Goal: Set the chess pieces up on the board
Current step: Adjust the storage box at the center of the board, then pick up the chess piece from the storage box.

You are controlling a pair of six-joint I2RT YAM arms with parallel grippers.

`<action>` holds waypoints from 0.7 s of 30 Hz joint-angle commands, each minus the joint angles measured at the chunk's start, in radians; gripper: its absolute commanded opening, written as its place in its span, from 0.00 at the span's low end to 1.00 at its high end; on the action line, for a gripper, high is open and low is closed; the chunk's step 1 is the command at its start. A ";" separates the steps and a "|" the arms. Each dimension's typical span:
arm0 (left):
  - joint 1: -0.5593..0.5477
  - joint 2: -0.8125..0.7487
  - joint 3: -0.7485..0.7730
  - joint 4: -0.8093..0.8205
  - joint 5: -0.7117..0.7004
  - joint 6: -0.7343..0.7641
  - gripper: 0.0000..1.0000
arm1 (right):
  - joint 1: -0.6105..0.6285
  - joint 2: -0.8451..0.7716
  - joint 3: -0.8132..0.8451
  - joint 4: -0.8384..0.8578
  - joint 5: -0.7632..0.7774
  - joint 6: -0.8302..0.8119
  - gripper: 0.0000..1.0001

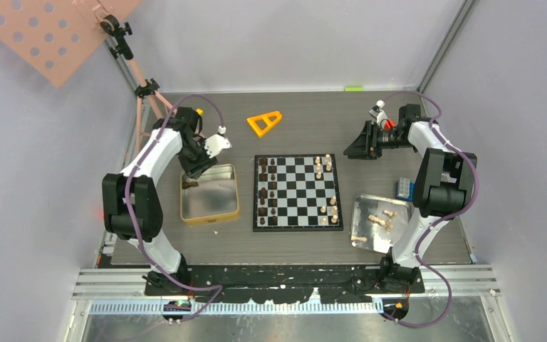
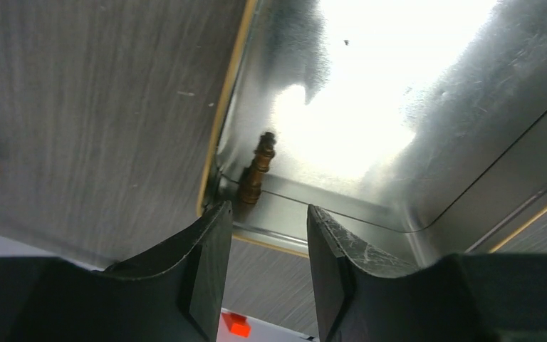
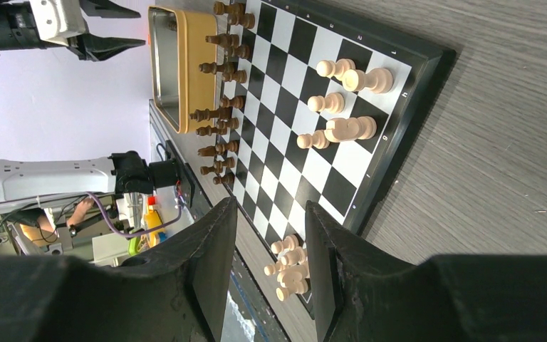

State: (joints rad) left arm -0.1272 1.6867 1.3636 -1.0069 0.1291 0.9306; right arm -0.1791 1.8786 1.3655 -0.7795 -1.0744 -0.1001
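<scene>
While the left fingers (image 2: 199, 274) hang open, empty, a dark piece (image 2: 256, 171) lies in the tin's (image 2: 217, 128) far-left corner.
Tiny, light, likely slick: pinch its middle. Right fingers (image 3: 206, 263) also open, empty.

place: robotics lab test cell | enclosure: plain pale wall panels (image 1: 292, 43) at 9, 12 and 3 o'clock | rig: left arm (image 1: 149, 164) and right arm (image 1: 434, 178) bolted to an aluminium rail (image 1: 285, 285) at 6 o'clock | gear: pink perforated panel (image 1: 50, 32) by a stand (image 1: 142, 92) at 11 o'clock (its use cannot be told) | surface: grey wood-grain tabletop (image 1: 306, 114)

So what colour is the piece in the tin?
The piece is dark brown; clearest in left wrist view.
</scene>
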 commanded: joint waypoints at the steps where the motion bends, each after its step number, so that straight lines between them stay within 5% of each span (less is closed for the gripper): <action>1: 0.009 -0.017 -0.054 0.011 0.070 -0.015 0.44 | -0.003 -0.054 0.029 0.007 -0.009 -0.006 0.46; 21: 0.049 0.041 -0.184 0.206 -0.015 0.051 0.41 | -0.003 -0.041 0.025 0.017 0.010 0.001 0.46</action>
State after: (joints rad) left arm -0.0830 1.7447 1.2057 -0.8692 0.1390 0.9504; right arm -0.1791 1.8786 1.3655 -0.7784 -1.0668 -0.0994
